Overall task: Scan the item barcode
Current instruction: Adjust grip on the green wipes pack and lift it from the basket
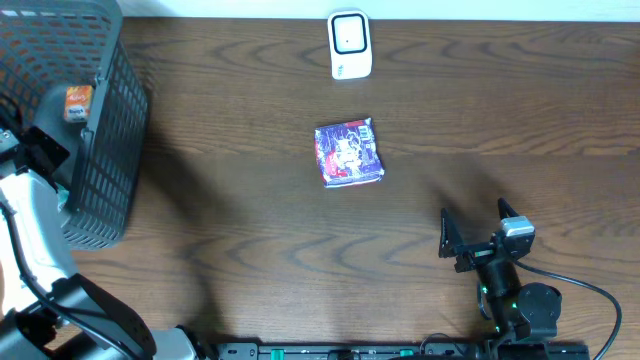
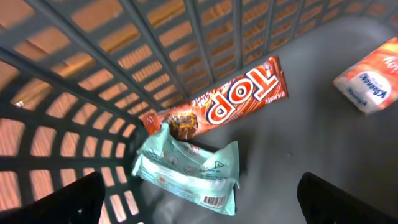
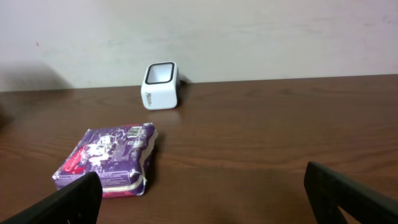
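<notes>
Spanning the whole overhead view, the dark wooden counter [image 1: 250,220] carries a black mesh basket [image 1: 100,150] at its left edge. The left gripper [image 2: 199,180] hangs inside the basket, fingers spread wide with nothing held. The right gripper [image 3: 202,174] sits low over the counter's near right part, equally wide and empty. The purple packet [image 1: 349,153] lies flat mid-counter, well apart from both grippers, with the white scanner [image 1: 350,45] beyond it near the far edge. In the basket an orange TOP bar [image 2: 236,99] lies against the wall, and a mint-green packet [image 2: 186,171] touches its lower end, barcode showing. A small orange-and-white pouch [image 2: 370,84] lies apart.
</notes>
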Motion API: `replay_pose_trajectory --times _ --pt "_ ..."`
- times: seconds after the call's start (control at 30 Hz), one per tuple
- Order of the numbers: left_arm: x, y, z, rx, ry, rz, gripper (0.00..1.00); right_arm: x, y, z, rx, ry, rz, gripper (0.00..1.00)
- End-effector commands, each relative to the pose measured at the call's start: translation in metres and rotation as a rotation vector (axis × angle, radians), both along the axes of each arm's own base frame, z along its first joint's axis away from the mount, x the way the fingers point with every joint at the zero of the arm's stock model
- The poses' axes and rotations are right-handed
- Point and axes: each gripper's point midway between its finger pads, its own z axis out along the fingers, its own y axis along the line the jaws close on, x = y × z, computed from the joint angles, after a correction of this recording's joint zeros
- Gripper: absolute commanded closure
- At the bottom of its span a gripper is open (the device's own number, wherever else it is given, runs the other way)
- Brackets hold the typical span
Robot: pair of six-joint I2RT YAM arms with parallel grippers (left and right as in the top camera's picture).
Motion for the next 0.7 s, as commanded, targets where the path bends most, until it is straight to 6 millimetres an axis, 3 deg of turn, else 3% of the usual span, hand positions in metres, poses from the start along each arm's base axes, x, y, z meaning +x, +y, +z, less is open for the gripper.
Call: replay_pose_trajectory --times 0.0,0.37,0.5,0.67 --pt "0.002 0.000 -0.015 -0.054 -0.034 0.089 0.02 0.000 -0.001 -0.001 -0.013 -0.003 -0.004 0.01" --pt "-0.005 0.002 -0.079 -0.171 0.010 0.279 0.02 0.000 -0.001 -0.001 -0.013 -0.003 -0.004 0.01" --pt "-0.014 0.004 -0.092 -0.206 -0.048 0.459 0.02 0.000 -0.001 -0.001 -0.013 -0.003 -0.005 0.01" --pt "-0.011 0.010 -0.093 -0.209 -0.110 0.521 0.02 0.000 -0.001 -0.001 -0.013 -0.003 -0.004 0.01"
